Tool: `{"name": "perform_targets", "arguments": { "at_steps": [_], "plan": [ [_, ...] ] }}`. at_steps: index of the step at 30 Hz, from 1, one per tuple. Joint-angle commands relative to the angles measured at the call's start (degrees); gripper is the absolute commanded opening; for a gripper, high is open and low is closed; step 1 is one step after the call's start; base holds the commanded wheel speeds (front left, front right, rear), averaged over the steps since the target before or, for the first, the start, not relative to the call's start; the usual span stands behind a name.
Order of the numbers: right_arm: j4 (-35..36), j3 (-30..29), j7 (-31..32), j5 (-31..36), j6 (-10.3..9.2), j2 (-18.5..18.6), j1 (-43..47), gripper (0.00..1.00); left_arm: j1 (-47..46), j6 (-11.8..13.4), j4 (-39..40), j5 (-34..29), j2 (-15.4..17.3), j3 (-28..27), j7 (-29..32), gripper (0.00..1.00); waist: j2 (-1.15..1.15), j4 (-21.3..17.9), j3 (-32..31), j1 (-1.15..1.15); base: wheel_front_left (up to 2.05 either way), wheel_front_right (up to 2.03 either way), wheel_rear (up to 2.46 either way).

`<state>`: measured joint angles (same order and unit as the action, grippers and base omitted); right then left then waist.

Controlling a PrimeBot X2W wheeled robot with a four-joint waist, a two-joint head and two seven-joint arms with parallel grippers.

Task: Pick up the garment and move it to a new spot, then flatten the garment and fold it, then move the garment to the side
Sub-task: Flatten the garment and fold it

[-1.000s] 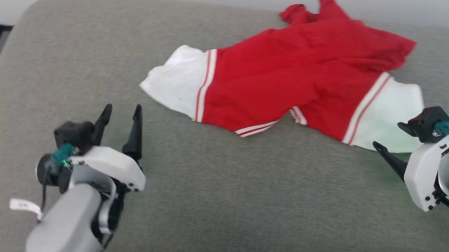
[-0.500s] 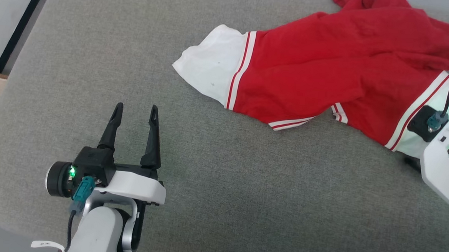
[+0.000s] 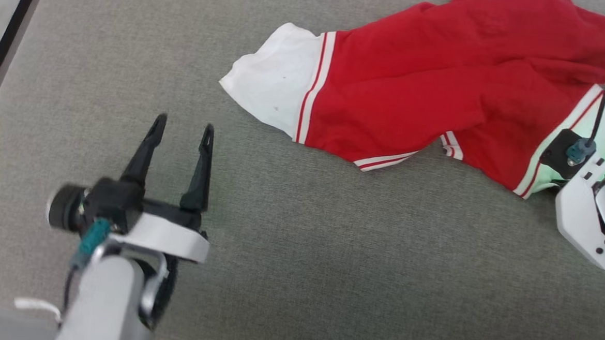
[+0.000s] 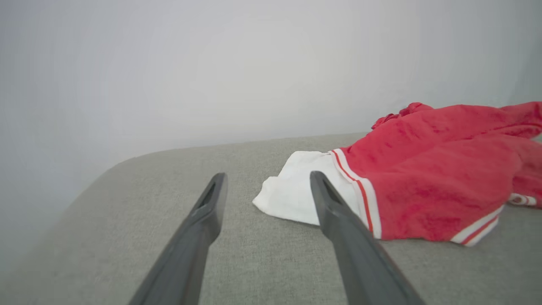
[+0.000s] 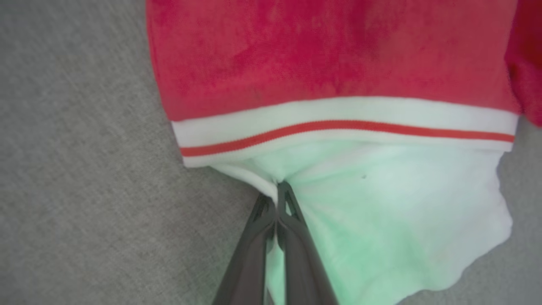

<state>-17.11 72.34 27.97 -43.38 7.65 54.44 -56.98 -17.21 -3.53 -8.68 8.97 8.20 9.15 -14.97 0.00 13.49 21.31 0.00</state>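
Pinching the red T-shirt's white sleeve near the striped trim, right gripper closed; left gripper spread open.

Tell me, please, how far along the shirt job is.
Nothing is finished: the shirt lies crumpled on the grey cushion. In hand: the right hand is shut on its white sleeve near the striped trim; the left hand is open, apart from the cloth. Left: lifting, moving, flattening, folding, setting aside.

Grey fabric cushion, pale wall
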Motion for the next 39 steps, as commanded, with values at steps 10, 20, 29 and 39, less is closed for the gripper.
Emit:
{"name": "perform_targets", "arguments": {
  "at_steps": [10,20,29,39],
  "plan": [
    [-0.48,1.93,0.36,0.60,-0.17,-1.47,1.51,0.00,-22.27,-3.88,-11.46,13.62,16.28,22.58,19.99,1.00,0.00,-3.78,0.83,0.00,0.00,0.00,0.00],
    [0.68,2.01,1.28,0.77,-0.22,-2.68,-0.94,0.00,-39.86,-3.91,-13.32,39.75,26.18,44.60,42.54,1.00,0.00,-6.36,4.26,0.00,0.00,0.00,0.00],
    [0.74,2.30,1.43,0.66,-0.44,-3.08,-2.15,0.00,-46.97,-3.90,-22.37,48.20,24.79,55.15,44.49,1.00,0.00,-8.05,7.60,0.00,0.00,0.00,0.00],
    [1.21,2.43,1.04,0.60,-0.44,-3.87,-3.06,0.00,-46.81,-3.80,-28.81,55.57,23.10,63.69,46.36,0.31,0.00,-9.32,8.69,0.00,0.00,0.00,0.00]
  ]
}}
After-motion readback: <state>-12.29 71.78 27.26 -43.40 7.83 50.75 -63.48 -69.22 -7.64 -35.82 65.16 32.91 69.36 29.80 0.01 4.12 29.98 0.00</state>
